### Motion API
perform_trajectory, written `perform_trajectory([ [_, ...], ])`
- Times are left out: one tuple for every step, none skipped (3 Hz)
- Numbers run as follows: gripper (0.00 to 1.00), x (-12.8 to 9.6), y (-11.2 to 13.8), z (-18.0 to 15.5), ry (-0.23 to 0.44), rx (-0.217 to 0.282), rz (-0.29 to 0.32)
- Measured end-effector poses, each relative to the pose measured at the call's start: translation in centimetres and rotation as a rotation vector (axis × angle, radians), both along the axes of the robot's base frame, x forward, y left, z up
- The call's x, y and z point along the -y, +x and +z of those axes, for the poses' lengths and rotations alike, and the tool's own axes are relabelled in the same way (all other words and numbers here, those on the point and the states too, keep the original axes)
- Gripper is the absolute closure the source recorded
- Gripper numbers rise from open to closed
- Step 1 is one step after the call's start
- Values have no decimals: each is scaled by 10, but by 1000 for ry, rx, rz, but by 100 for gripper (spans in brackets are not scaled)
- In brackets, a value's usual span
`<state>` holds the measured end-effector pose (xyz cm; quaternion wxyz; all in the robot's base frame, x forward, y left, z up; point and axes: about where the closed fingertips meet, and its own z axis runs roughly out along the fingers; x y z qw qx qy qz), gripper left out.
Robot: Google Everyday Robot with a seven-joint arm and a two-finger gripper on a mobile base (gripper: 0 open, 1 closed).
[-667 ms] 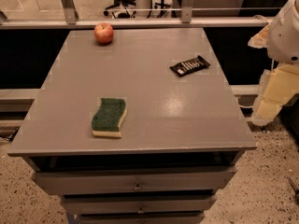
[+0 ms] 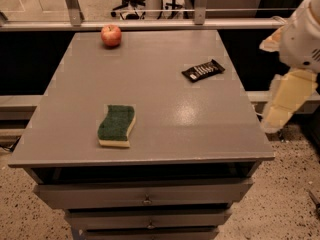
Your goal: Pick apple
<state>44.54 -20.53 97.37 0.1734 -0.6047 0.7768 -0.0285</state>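
Observation:
A small red apple (image 2: 111, 35) with yellowish patches sits at the far left corner of the grey table (image 2: 165, 134). My arm hangs off the table's right side, white above and cream below. My gripper (image 2: 286, 104) is at its lower cream end, beside the right edge and far from the apple. It holds nothing that I can see.
A green sponge with a yellow base (image 2: 116, 125) lies front left on the table. A black snack packet (image 2: 203, 70) lies at the right. A metal rail (image 2: 150, 24) runs behind the far edge. Drawers (image 2: 145, 196) sit below the front edge.

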Motion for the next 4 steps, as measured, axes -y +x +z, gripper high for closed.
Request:
perform_trajectory([
  [0, -57, 44, -17, 128, 45, 61],
  [0, -121, 100, -17, 272, 130, 131],
  [0, -163, 128, 4, 352, 196, 167],
  [0, -163, 128, 4, 352, 196, 167],
])
